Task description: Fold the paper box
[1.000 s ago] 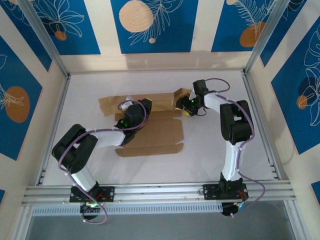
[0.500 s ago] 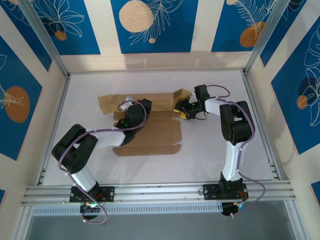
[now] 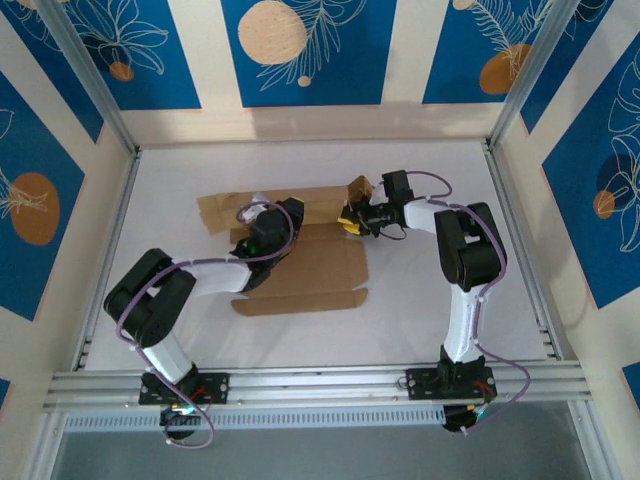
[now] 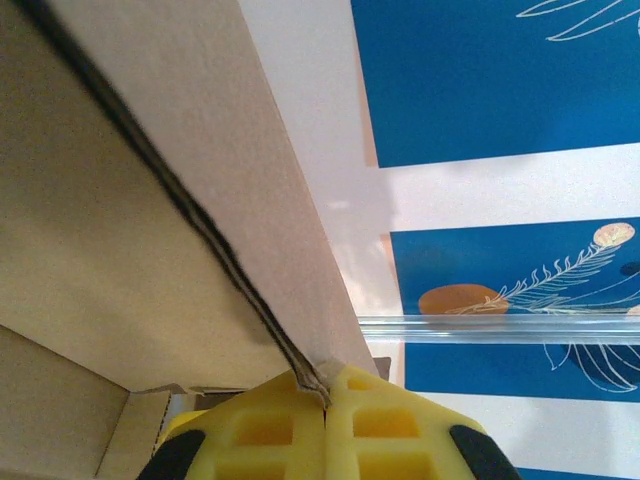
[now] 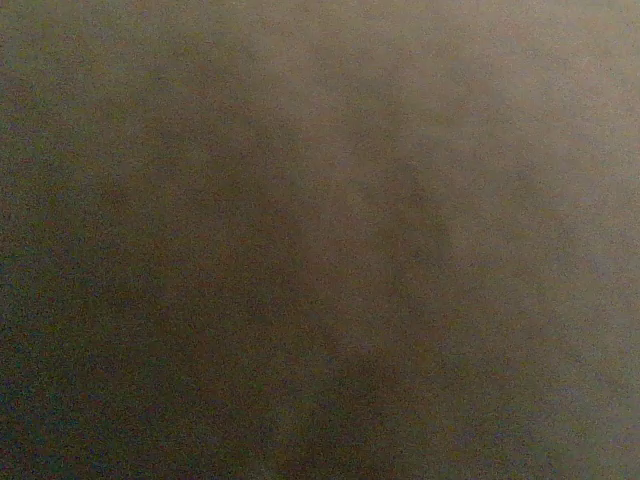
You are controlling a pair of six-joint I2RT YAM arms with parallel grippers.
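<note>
1. Top external view showed the paper box (image 3: 318,268) on the table (image 3: 430,310), mostly flat; most folding remained.
2. Left gripper (image 4: 326,392) pinched a raised panel edge.
3. Right gripper (image 3: 352,217) sat at the right flap; whether it gripped was unclear.

The left arm (image 3: 190,275) is reaching from its base toward the box (image 3: 325,265), with its elbow bent out to the left and its forearm lying low over the box's left half. The left gripper (image 4: 325,398) is pinching a raised wall of the box, its yellow fingers (image 4: 265,432) pressing together on the cardboard edge. The right arm (image 3: 465,260) is rising beside the box's right side, its wrist turning left. The right gripper (image 3: 350,218) is sitting against the box's far right flap; whether its jaws are parted cannot be told.
</note>
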